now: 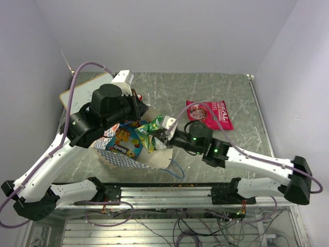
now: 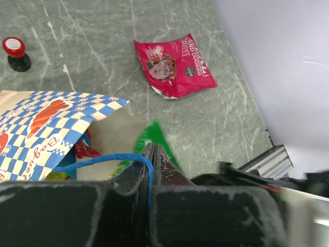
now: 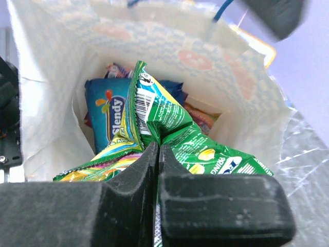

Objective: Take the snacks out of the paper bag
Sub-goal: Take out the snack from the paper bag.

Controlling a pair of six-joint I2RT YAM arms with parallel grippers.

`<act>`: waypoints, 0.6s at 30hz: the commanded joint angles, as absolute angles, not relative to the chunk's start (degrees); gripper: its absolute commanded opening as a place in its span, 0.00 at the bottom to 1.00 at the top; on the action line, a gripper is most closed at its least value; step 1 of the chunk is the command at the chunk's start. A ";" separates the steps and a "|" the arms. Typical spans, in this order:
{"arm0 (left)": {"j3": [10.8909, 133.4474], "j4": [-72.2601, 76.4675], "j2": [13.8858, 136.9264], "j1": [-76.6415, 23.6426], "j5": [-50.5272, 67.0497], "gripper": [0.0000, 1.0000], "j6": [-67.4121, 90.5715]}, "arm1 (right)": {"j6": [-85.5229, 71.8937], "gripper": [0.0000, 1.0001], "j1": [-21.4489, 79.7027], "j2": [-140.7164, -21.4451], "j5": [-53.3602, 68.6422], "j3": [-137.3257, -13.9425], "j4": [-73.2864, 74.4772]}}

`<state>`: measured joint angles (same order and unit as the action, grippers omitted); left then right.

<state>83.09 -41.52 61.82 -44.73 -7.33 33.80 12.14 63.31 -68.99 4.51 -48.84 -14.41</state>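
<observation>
The grey-green counter point(image 1: 221, 90) carries everything. The bag point(image 1: 121, 152) is the biggest thing on it. It sits between the two grippers, tipped over, with its mouth open toward the right gripper point(image 3: 158, 150) and its checked band low on the side nearest the arm bases. A board point(image 1: 69, 95) lies behind the left arm, partly hidden by it.

The left gripper point(image 2: 153, 148) is at the bag's upper edge, its fingers pressed narrow on the blue cord point(image 2: 103, 159). The cord runs from the bag's rim straight into the pinch. The bag's checked side lies just left of and below these fingertips.

The right gripper reaches into the bag's mouth. Its fingers are closed tight on the green packet point(image 3: 175, 123), which stands crumpled just ahead of the tips, half out of the opening. In the top view the packet shows bright green at the mouth, touching the gripper.

The pink packet point(image 1: 209, 114) lies flat on the bare counter, out of the bag and well apart from both grippers. It is beyond the right wrist, and ahead of the left gripper's tips.

Deeper in the bag, ahead of and left of the right gripper's tips, a blue packet point(image 3: 110, 116) stands against the inner wall. More packets sit behind the green one, too hidden to tell apart.

A small red-knobbed stamp point(image 2: 15, 54) stands upright on the counter, far ahead and left of the left gripper.
</observation>
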 commanded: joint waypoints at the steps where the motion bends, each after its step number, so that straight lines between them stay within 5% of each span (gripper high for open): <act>1: 86.04 -39.61 62.87 -44.83 -11.90 0.07 31.78 | 14.95 0.00 63.02 -59.80 1.30 -52.49 -10.14; 7: 86.19 -41.89 63.81 -44.87 -19.26 0.07 31.76 | 18.41 0.00 62.96 -50.28 -6.02 -55.51 -1.95; 13: 87.74 -42.75 65.39 -44.82 -19.18 0.07 29.71 | 27.26 0.00 61.19 -47.19 -27.32 -54.40 -2.91; 18: 88.68 -43.09 65.39 -44.73 -18.03 0.07 28.39 | 28.86 0.00 44.08 -51.94 -23.94 -52.44 -2.66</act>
<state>85.82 -43.94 65.63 -44.73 -17.98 30.35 25.63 55.40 -48.27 -20.91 -54.19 -2.57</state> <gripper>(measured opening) 0.078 0.005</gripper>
